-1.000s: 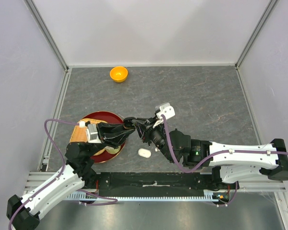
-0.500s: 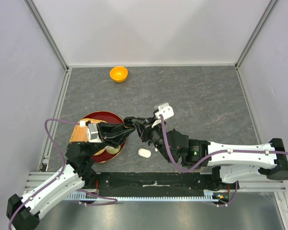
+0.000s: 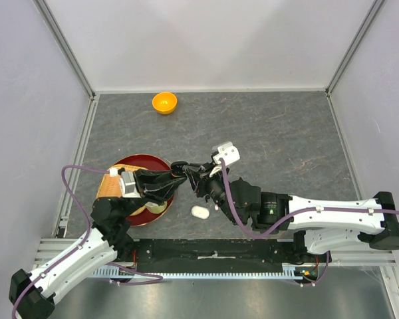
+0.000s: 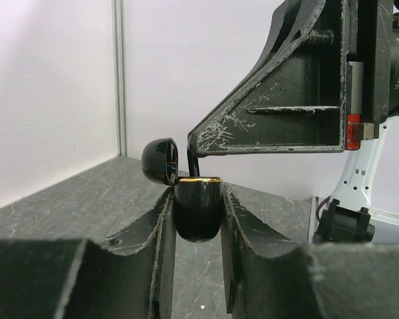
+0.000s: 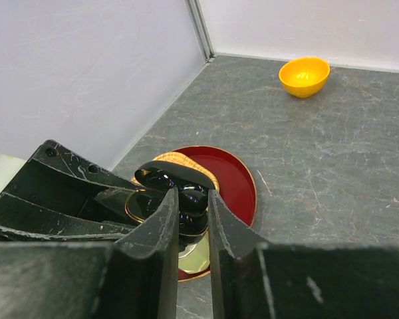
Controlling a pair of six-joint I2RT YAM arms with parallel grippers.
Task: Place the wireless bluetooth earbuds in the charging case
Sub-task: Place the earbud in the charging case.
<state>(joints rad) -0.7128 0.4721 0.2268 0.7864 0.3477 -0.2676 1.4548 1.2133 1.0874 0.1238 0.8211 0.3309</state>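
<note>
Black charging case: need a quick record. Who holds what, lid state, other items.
held case: black charging case, lid open, upright
left gripper: shut on black charging case
right gripper: shut on black earbud, at the case's mouth
on table: white case, apart from red plate; orange bowl at far edge

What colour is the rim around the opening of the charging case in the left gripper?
Gold rim on the glossy black charging case; clearest in the left wrist view.
</note>
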